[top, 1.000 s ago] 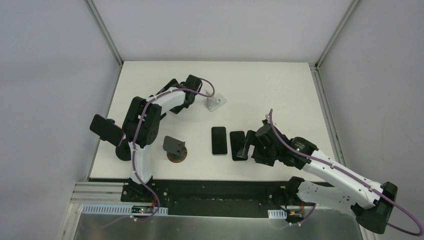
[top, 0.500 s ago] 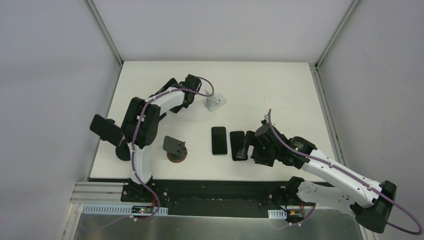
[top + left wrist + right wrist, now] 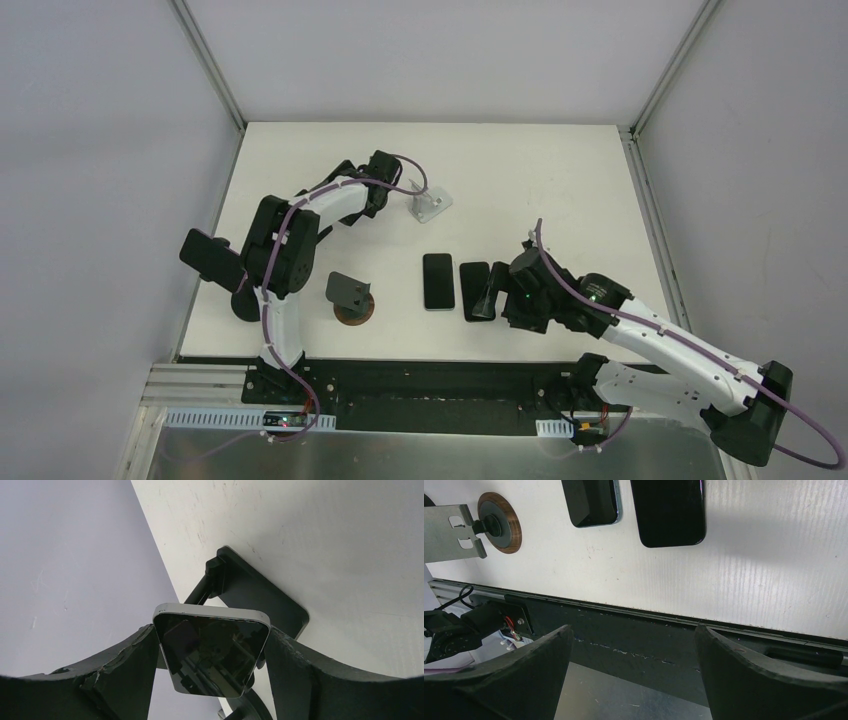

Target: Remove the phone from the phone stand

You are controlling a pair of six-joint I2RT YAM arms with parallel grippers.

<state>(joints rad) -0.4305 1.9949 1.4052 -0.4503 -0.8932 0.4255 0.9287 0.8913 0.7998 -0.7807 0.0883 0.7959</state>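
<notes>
1. Left gripper (image 3: 210, 631): we see its fingers (image 3: 120, 675) closed against both side edges of the phone (image 3: 210, 655).
2. We find the phone propped on the black stand (image 3: 260, 595) at the table's (image 3: 325, 540) left edge, by the wall (image 3: 60, 555).
3. Right gripper (image 3: 632, 632) hangs wide apart, holding nothing, over the table's near edge, beside two flat phones (image 3: 669, 510).
4. We see a second stand (image 3: 499, 522), on a wooden disc, near those phones.

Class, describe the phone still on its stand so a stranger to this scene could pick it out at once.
Start at the white table and follow the left arm to the left gripper. Between its fingers sits the phone, silver-edged, propped on a black stand. The other two phones lie flat mid-table; only this one stands upright.
</notes>
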